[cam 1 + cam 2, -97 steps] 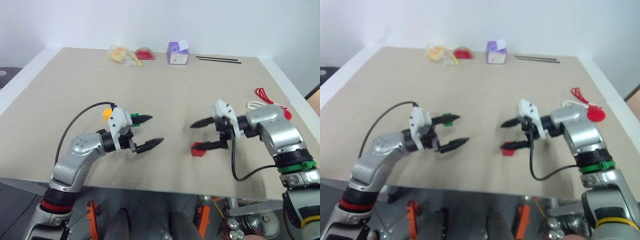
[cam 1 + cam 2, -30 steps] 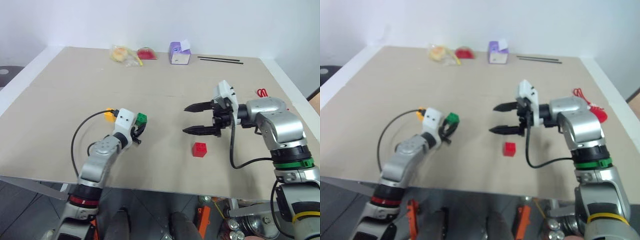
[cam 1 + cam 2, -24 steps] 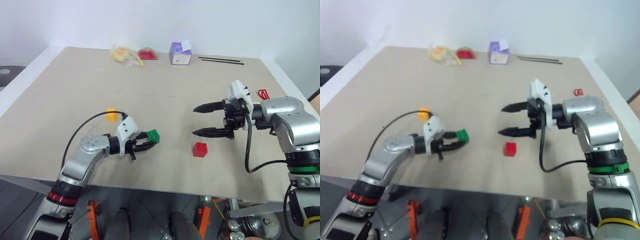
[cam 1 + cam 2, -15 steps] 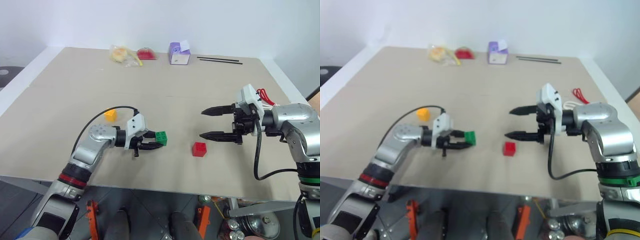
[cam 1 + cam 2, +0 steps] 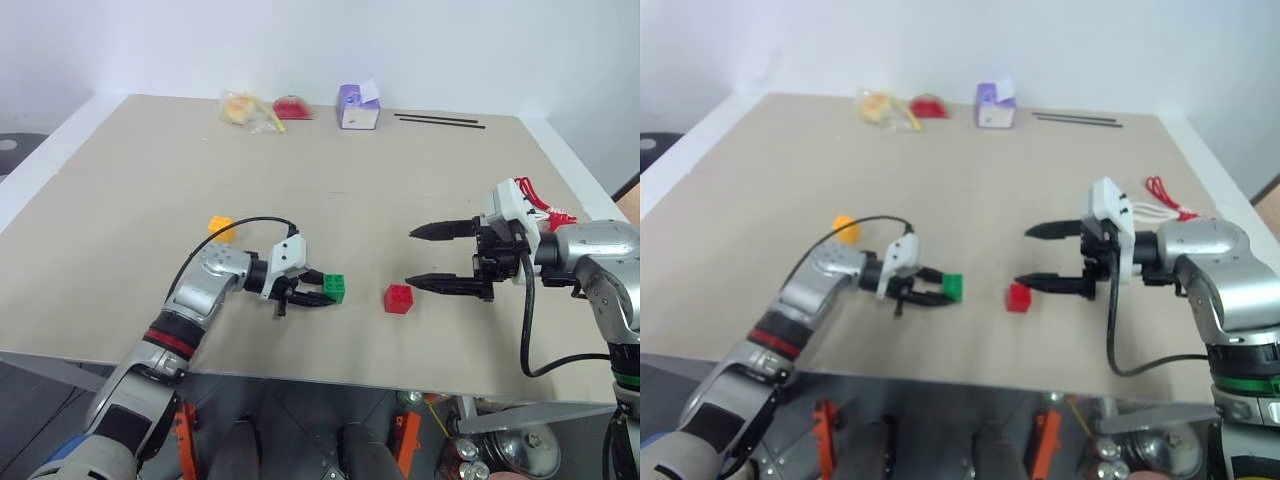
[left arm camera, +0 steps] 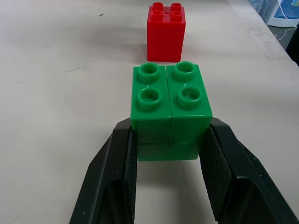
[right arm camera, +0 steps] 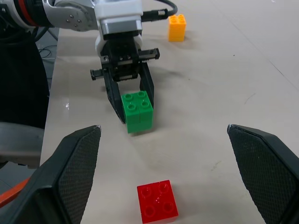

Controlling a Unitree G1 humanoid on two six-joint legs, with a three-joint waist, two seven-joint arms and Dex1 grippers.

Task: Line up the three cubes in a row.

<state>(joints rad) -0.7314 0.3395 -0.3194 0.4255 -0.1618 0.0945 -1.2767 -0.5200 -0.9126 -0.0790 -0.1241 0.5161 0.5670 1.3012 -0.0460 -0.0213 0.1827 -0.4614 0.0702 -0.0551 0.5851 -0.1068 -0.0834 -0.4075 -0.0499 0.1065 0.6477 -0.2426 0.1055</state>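
Tabletop (image 5: 120, 190) | left end effector (image 5: 318, 294) clamps green cube (image 5: 334, 288) | right end effector (image 5: 425, 257) spread wide, empty

**Narrow gap ahead of the left gripper; cubes ahead of the right**

Straight ahead of the left gripper (image 5: 318, 295), clamped on the green cube (image 5: 334, 288), the red cube (image 5: 399, 298) stands near, bare table (image 5: 330, 190) between. The right gripper (image 5: 424, 257), spread wide, faces them with the red cube just below its lower finger. The orange-yellow cube (image 5: 220, 228) sits behind the left wrist, clear.
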